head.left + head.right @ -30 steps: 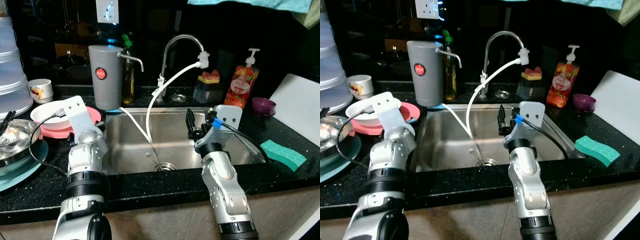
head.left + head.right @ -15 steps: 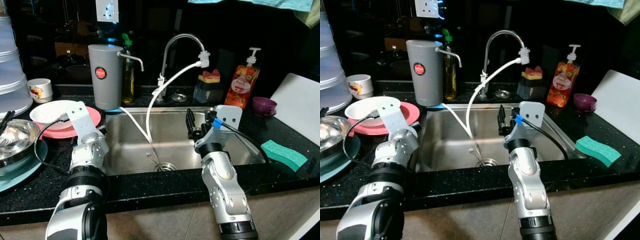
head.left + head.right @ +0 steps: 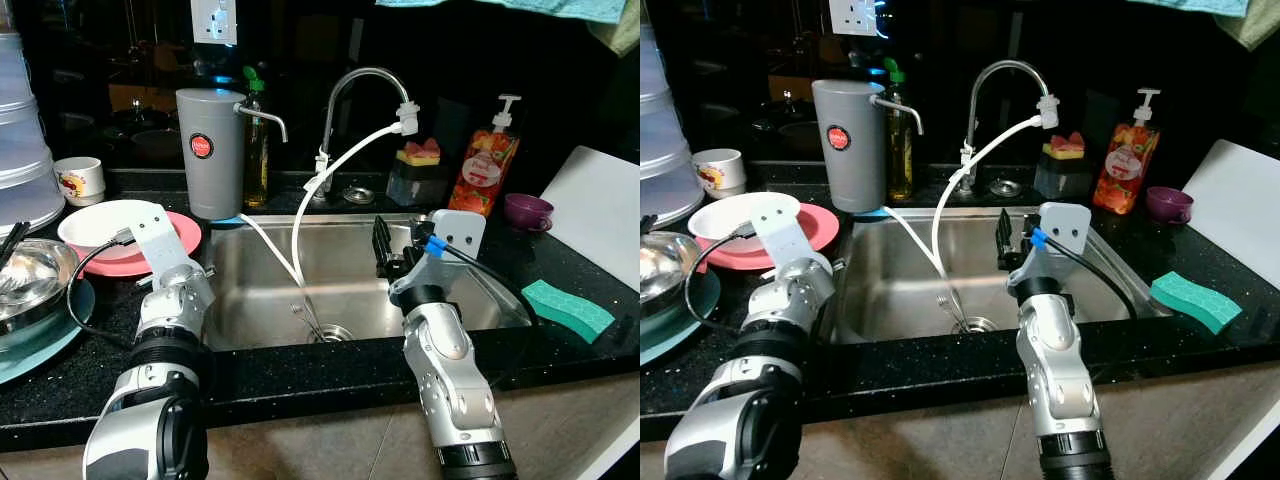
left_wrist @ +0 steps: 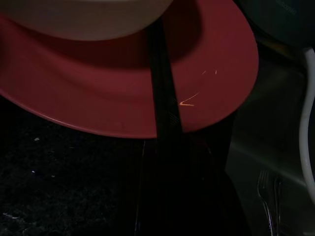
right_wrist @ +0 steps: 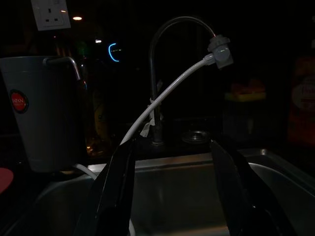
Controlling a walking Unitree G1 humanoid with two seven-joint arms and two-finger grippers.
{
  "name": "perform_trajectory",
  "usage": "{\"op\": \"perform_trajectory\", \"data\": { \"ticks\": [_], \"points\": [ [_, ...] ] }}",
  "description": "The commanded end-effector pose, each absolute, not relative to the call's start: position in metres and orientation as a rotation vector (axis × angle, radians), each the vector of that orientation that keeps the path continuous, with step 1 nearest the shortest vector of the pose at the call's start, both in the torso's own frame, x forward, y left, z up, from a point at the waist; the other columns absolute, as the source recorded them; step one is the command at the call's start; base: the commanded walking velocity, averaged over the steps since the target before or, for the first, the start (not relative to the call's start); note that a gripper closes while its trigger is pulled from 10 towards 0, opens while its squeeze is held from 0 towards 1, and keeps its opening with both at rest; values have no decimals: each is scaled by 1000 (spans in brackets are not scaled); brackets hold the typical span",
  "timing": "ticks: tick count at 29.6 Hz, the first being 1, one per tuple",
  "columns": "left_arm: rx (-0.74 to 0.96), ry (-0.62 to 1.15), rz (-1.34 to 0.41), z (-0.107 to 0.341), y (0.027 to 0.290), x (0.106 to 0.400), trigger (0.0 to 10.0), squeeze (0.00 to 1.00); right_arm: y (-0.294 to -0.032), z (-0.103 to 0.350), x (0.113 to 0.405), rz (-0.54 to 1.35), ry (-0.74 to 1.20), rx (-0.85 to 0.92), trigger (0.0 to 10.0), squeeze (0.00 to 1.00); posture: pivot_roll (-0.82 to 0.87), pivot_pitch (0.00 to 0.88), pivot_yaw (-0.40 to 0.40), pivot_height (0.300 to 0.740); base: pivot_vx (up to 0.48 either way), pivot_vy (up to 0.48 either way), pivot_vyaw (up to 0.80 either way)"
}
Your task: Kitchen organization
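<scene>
Left gripper [image 4: 165, 118], fingers pressed together, at pink plate [image 4: 206, 59] rim, 9 o'clock of sink [image 3: 350, 265]; a nudge could tip the white bowl [image 3: 100, 222]. Right gripper [image 5: 172, 191] spread over sink.

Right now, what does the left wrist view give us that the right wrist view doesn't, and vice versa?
Left wrist view: the pink plate close up, a white bowl resting on it, black counter below, and a fork down in the sink.

Right wrist view: the right gripper, fingers spread, over the sink, facing the faucet, the grey canister and the wall socket.

Shared: the white hose and the sink.
</scene>
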State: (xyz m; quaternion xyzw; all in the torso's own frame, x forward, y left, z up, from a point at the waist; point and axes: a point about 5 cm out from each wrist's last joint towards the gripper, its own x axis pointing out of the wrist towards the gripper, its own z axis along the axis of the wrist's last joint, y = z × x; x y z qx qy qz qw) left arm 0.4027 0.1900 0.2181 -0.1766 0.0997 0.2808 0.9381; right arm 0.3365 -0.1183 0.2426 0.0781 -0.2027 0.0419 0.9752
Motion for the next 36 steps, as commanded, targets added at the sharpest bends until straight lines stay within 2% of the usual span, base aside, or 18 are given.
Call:
{"op": "perform_trajectory", "data": {
  "ticks": [1, 4, 5, 6, 12, 17, 23, 26, 27, 31, 33, 36],
  "points": [
    [-381, 190, 580, 222, 190, 402, 0, 0, -117, 243, 337, 86, -412, 152, 10000, 0, 191, 0, -86, 740, 0, 0, 0],
    [-387, 187, 581, 223, 189, 401, 0, 0, -117, 243, 337, 86, -412, 152, 10000, 0, 190, 0, -87, 740, 0, 0, 0],
    [-390, 187, 586, 223, 187, 399, 9098, 0, -117, 243, 337, 86, -412, 152, 10000, 0, 190, 0, -87, 740, 0, 0, 0],
    [-392, 185, 587, 224, 184, 396, 10000, 0, -118, 243, 337, 85, -412, 152, 10000, 0, 190, 0, -87, 740, 0, 0, 0],
    [-402, 176, 535, 228, 173, 391, 10000, 0, -118, 243, 337, 83, -411, 152, 10000, 0, 193, 0, -90, 740, 0, 0, 0],
    [-387, 113, 344, 242, 151, 388, 10000, 0, -118, 242, 337, 84, -407, 154, 10000, 0, 197, 2, -91, 740, 0, 0, 0],
    [-365, 88, 253, 246, 145, 384, 10000, 0, -118, 242, 337, 83, -406, 156, 10000, 0, 197, 3, -92, 740, 0, 0, 0],
    [-305, 47, 212, 250, 142, 380, 10000, 0, -119, 242, 337, 82, -405, 156, 10000, 0, 197, 5, -93, 740, 0, 0, 0],
    [-229, 19, 164, 252, 138, 375, 10000, 0, -119, 242, 337, 81, -405, 156, 10000, 0, 196, 4, -92, 740, 0, 0, 0],
    [-113, 32, 65, 245, 128, 370, 10000, 0, -119, 242, 337, 78, -406, 156, 10000, 0, 194, 4, -90, 740, 0, 0, 0],
    [41, 122, -36, 225, 120, 365, 10000, 0, -120, 241, 337, 75, -405, 156, 10000, 0, 194, 4, -90, 740, 0, 0, 0],
    [82, 186, -71, 213, 119, 362, 10000, 0, -120, 241, 337, 74, -405, 156, 10000, 0, 194, 4, -90, 740, 0, 0, 0]
  ]
}}
